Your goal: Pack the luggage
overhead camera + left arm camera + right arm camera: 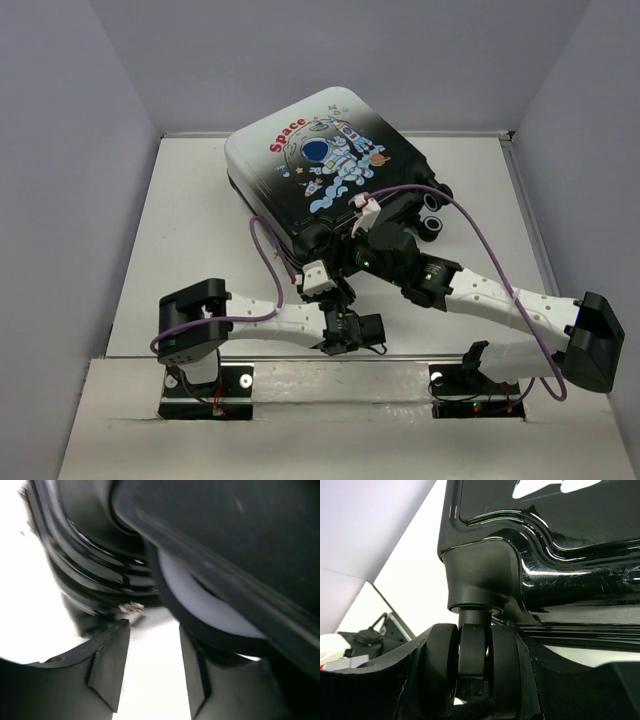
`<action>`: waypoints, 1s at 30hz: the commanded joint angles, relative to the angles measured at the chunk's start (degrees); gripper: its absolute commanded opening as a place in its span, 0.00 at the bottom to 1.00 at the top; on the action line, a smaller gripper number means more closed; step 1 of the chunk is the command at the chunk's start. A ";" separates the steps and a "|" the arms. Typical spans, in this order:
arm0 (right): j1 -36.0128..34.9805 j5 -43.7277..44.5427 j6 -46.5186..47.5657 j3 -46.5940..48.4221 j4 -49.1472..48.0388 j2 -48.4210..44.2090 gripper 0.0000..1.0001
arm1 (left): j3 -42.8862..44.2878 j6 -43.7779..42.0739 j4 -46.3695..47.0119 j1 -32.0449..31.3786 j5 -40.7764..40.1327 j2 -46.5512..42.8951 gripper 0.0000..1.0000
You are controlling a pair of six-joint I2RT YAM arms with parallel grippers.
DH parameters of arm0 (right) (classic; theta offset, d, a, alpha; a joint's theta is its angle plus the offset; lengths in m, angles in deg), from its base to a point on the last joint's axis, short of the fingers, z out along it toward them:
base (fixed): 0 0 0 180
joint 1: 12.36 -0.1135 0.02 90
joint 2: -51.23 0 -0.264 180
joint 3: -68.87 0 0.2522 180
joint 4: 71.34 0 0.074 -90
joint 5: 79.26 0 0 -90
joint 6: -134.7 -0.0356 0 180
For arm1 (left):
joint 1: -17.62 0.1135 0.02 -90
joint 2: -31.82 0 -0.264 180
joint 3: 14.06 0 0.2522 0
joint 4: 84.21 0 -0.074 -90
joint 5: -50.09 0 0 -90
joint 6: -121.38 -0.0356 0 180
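The luggage lies flat and closed at the back middle of the table, astronaut and red "Space" print facing up. My right gripper is at its near black end. In the right wrist view it is shut on a black double caster wheel under the glossy shell. My left gripper is just in front of the same near end. In the left wrist view it is open and empty, its fingertips close under the black shell and a white-hubbed wheel.
Two more black wheels stick out at the luggage's right near corner. Purple cables loop over both arms. Grey walls stand close on the left, back and right of the white table.
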 commanded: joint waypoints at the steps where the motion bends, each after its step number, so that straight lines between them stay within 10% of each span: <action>1: -6.42 -7.89 -0.21 1.15 -10.95 -5.01 0.07 | 5.12 26.55 -32.00 1.63 -2.14 7.75 0.58; 10: -6.42 -5.32 1.12 1.85 -7.43 -5.55 0.07 | -1.54 17.71 -21.14 -1.02 -2.40 2.32 0.68; 20: -6.42 -10.16 0.59 1.06 -10.33 -4.58 0.07 | -13.77 -25.80 27.02 4.08 -1.71 -14.38 0.55; 26: -6.42 -6.65 1.20 0.52 -9.63 -4.40 0.07 | -18.25 -34.17 34.17 2.59 2.86 -21.66 0.07; 30: -5.90 -4.19 1.47 -0.43 -7.69 -4.40 0.07 | -24.66 -34.52 34.34 1.53 9.61 -32.45 0.06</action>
